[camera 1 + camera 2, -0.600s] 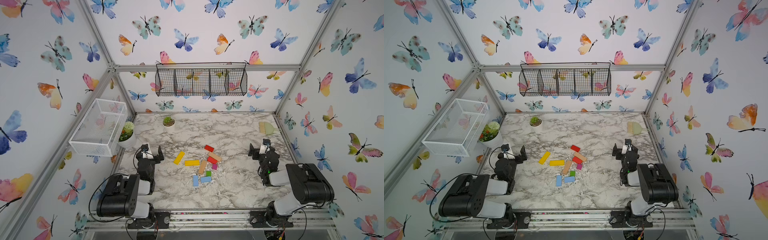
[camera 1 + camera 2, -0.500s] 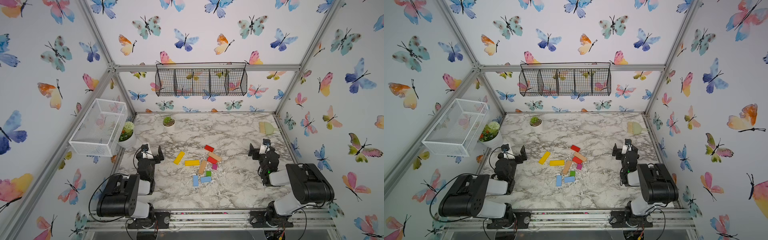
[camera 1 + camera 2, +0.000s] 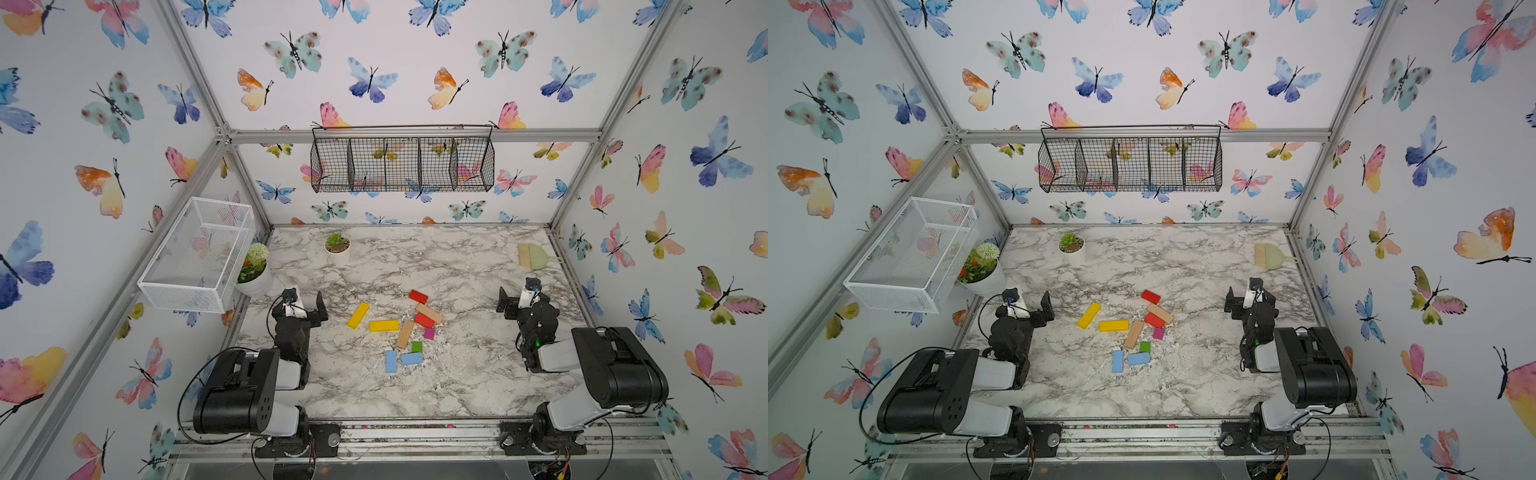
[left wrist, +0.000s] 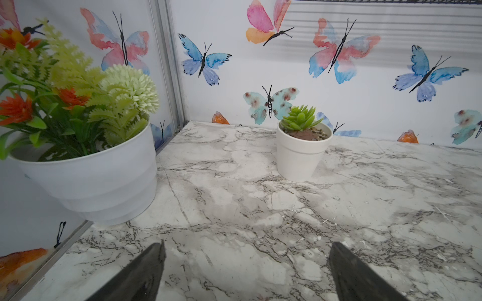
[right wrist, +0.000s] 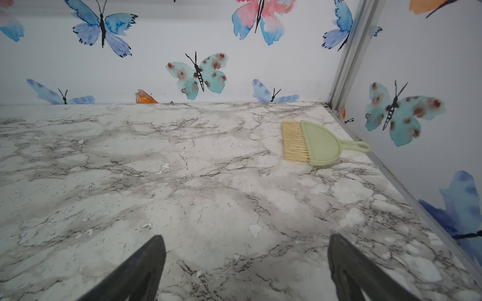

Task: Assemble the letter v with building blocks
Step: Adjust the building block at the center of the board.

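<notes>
Twin arms here: the left arm [image 3: 245,386] and right arm [image 3: 615,365] pair boxy black joint housings with pale grey links. Black cables [image 3: 179,411] loop off both bases. A green light [image 3: 538,343] glows on the right one. The left gripper [image 4: 247,243] and right gripper [image 5: 245,235] have dark, tapered fingers.

Bright even light, soft shadows; sharp focus, wide-angle distortion at edges.

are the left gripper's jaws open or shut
Open: on the left gripper the jaws stand wide apart, bare marble tabletop between them.
</notes>
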Controlling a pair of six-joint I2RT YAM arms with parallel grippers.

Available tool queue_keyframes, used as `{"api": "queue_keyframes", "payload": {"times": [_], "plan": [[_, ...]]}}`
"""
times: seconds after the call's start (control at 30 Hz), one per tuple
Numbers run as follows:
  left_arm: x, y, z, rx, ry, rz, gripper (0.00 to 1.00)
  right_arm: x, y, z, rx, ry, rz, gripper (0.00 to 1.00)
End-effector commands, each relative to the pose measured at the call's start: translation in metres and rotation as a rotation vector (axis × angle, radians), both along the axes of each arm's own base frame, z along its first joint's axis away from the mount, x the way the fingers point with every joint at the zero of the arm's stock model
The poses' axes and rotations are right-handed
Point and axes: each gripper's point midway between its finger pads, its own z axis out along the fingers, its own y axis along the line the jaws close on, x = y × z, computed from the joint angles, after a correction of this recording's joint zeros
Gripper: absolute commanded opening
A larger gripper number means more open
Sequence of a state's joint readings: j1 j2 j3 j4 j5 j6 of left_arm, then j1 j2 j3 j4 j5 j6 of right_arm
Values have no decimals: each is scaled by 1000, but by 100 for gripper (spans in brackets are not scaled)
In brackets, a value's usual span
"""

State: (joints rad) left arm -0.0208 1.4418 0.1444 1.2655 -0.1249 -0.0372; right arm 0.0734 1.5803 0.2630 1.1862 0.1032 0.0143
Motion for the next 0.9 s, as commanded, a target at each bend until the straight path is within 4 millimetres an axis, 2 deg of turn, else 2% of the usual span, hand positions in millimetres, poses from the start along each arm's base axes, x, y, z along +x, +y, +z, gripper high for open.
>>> {"api": "queue_keyframes", "payload": {"times": [0.0,0.2,0.27,0.33,0.4,0.47,0.53,0.6,0.63,0.67,0.7,0.73,0.8,0.83,0.87], "plan": [[2,-1,-2,9,10,-8,98,1,4,-1,-2,4,18,98],[2,-1,-3,7,11,-10,98,1,3,0,-2,2,17,98],[1,-2,1,6,0,-11,98,1,-1,11,-5,-42,-8,98],[1,4,11,6,-3,22,98,11,-1,16,-8,51,-20,98],[2,23,22,-23,32,140,98,23,-7,37,24,88,-65,98],[5,35,36,-100,86,230,98,31,3,63,84,70,-30,98],[14,17,57,-172,106,134,98,35,24,98,209,27,61,98],[18,0,82,-354,36,55,98,34,26,126,451,-33,22,98],[18,-9,95,-438,14,5,98,32,24,132,603,-41,-16,98],[17,-15,102,-473,12,-34,98,31,27,136,663,-30,3,98],[15,-19,109,-494,7,-59,98,30,36,143,620,-25,76,98],[14,-22,115,-505,0,-82,98,29,46,146,546,-12,149,98],[15,-30,116,-485,8,-131,99,27,57,137,535,12,214,98],[17,-36,111,-452,49,-161,97,28,64,135,515,-7,268,98],[21,-39,103,-435,102,-149,96,30,69,124,515,47,280,98]]}}
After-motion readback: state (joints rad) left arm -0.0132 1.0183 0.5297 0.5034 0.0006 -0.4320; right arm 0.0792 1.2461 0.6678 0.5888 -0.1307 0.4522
